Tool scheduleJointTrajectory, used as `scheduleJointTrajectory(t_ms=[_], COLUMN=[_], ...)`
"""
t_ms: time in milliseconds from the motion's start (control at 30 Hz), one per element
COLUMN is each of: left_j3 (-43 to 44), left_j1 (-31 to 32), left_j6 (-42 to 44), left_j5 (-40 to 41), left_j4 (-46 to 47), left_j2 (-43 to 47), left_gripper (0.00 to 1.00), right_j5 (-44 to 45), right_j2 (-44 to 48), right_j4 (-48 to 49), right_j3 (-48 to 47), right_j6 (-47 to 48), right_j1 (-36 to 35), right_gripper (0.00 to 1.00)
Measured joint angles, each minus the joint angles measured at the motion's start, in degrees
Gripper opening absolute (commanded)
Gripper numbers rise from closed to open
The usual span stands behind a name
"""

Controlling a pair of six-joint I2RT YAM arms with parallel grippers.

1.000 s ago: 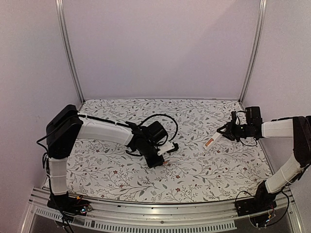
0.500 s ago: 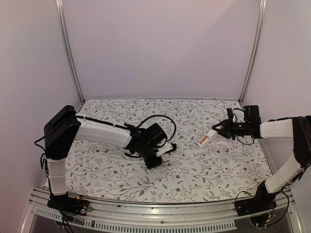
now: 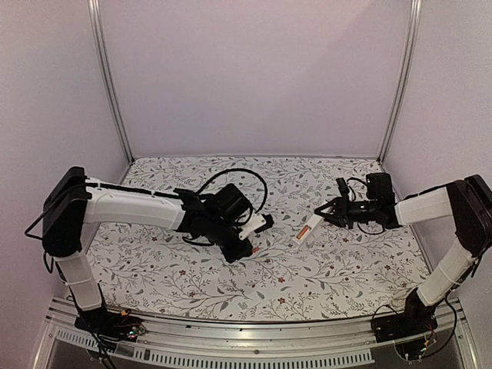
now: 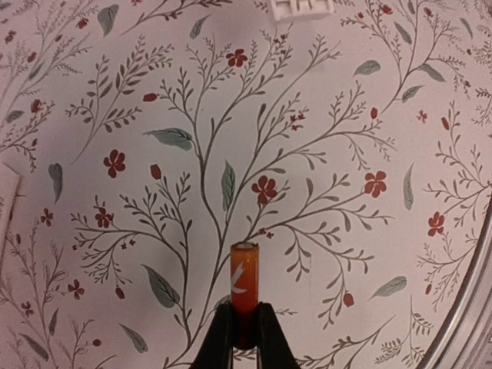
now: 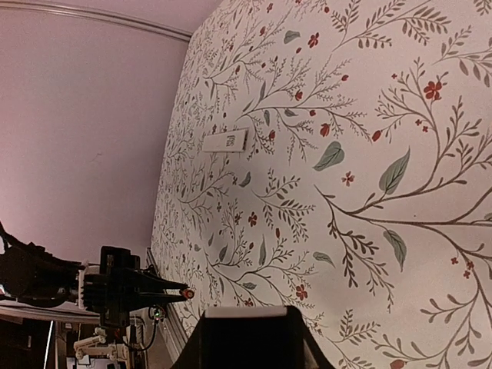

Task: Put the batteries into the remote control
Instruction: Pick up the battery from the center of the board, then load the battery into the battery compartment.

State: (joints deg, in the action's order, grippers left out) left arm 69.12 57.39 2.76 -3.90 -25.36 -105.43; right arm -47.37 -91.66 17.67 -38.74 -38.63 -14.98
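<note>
Flowery counter under both arms. Left tool pinches orange battery tight. Right tool closed on white remote control.

- Robotics lab test booth: plain pale lilac wall panels, silver aluminium posts.
- Two white-and-black robot arms bolted to an aluminium rail at the near edge.
- White floral-print table cover.
</note>
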Motion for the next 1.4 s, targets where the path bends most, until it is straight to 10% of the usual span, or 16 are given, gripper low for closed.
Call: scheduleJointTrajectory(t_ms=[467,1400], left_j3=[7.3,21.7], left_j1=[0.2,2.3], left_j6=[-13.2,-18.1], left_j5=[-3.2,0.1], left_j4=[1.9,-4.8], left_j2=[-0.1,-12.8], left_gripper=[0.00,0.05], right_j5=[-0.3,1.2], right_j2=[-10.7,-12.2], right_j4=[19.6,24.9], right_j3=[0.2,0.2], right_j6=[-10.6,-14.9], right_j1=[-8.4,-10.6], right_gripper=[0.00,0.00])
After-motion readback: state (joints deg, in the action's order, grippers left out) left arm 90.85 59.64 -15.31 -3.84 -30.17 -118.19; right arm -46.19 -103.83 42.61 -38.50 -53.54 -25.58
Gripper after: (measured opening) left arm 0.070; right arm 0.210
